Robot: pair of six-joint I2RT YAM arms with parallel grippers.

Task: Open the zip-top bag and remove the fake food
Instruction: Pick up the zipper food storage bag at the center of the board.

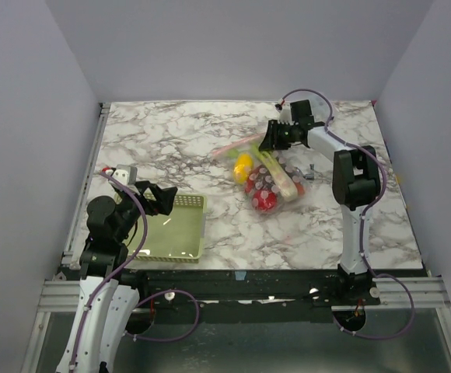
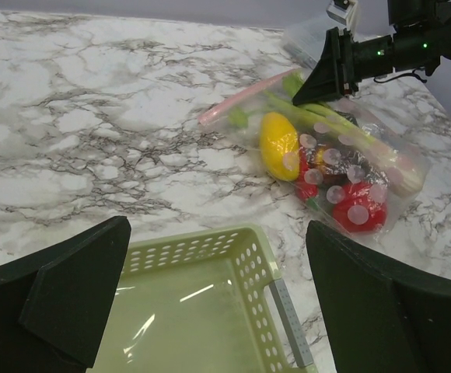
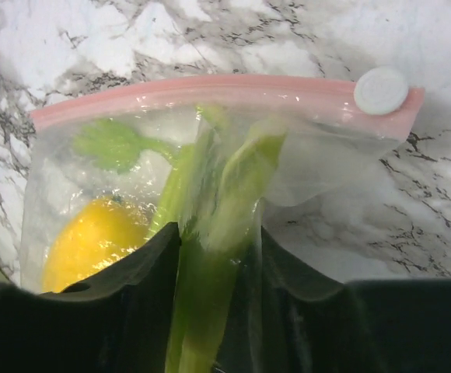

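Note:
The zip-top bag (image 1: pixel 270 177) lies on the marble table right of centre, its pinkish zip strip (image 3: pixel 210 89) toward the far side with a white slider (image 3: pixel 381 90) at one end. The strip looks pressed shut. Inside is the fake food: a yellow piece (image 2: pixel 278 144), a pale green stalk (image 3: pixel 222 194), and red and dark pieces (image 2: pixel 358 210). My right gripper (image 3: pixel 218 256) is at the bag's far end, shut on the plastic with the green stalk between its fingers. Above the green basket (image 1: pixel 198 203), my left gripper (image 2: pixel 218 233) hangs wide open and holds nothing.
The pale green mesh basket (image 2: pixel 256 256) sits at the near left, under the left gripper, with nothing in it. Grey walls close in the table on three sides. The right arm's elbow (image 1: pixel 355 179) stands just right of the bag.

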